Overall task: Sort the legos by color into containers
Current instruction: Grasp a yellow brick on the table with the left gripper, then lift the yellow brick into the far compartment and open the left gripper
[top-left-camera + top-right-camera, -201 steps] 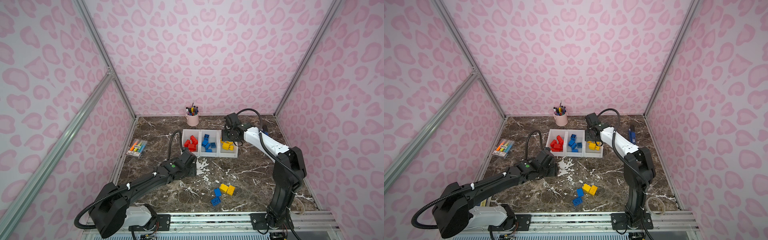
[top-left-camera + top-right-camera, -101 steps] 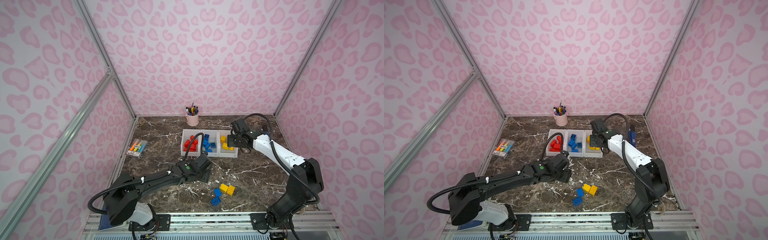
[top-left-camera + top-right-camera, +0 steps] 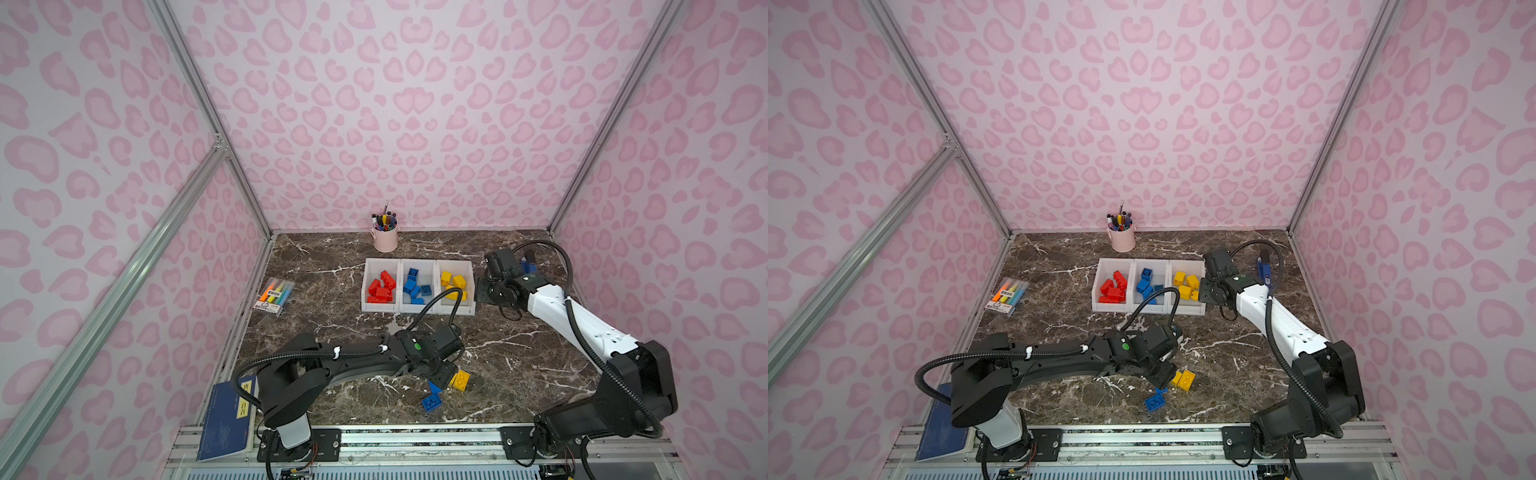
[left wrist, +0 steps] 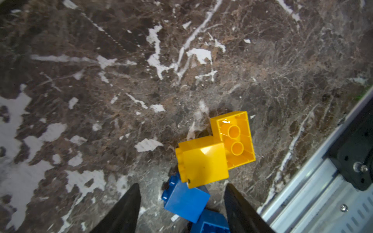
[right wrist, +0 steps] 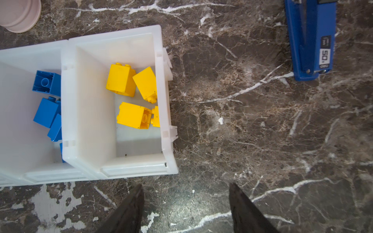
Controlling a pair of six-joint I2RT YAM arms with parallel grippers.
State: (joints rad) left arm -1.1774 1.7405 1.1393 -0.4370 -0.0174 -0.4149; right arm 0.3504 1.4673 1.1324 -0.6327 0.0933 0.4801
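Three white containers (image 3: 415, 309) stand joined in a row, holding red legos (image 3: 380, 286), blue legos (image 3: 415, 286) and yellow legos (image 3: 454, 283). Near the front, two yellow legos (image 4: 203, 161) and two blue legos (image 4: 185, 201) lie in a loose cluster on the marble; both top views show them (image 3: 1185, 379). My left gripper (image 4: 182, 184) hangs open just over this cluster, with no lego between its fingers. My right gripper (image 5: 185, 185) is open and empty over bare marble, beside the front corner of the yellow container (image 5: 163, 96).
A pink pen cup (image 3: 385, 239) stands at the back. A highlighter pack (image 3: 274, 296) lies at the left. A blue stapler (image 5: 310, 38) lies at the right, behind my right arm. A blue booklet (image 3: 226, 415) and the metal rail (image 3: 415, 436) line the front edge.
My left arm swung right and forward until its gripper was over the loose legos. My right gripper drew back from above the yellow container to its right side.
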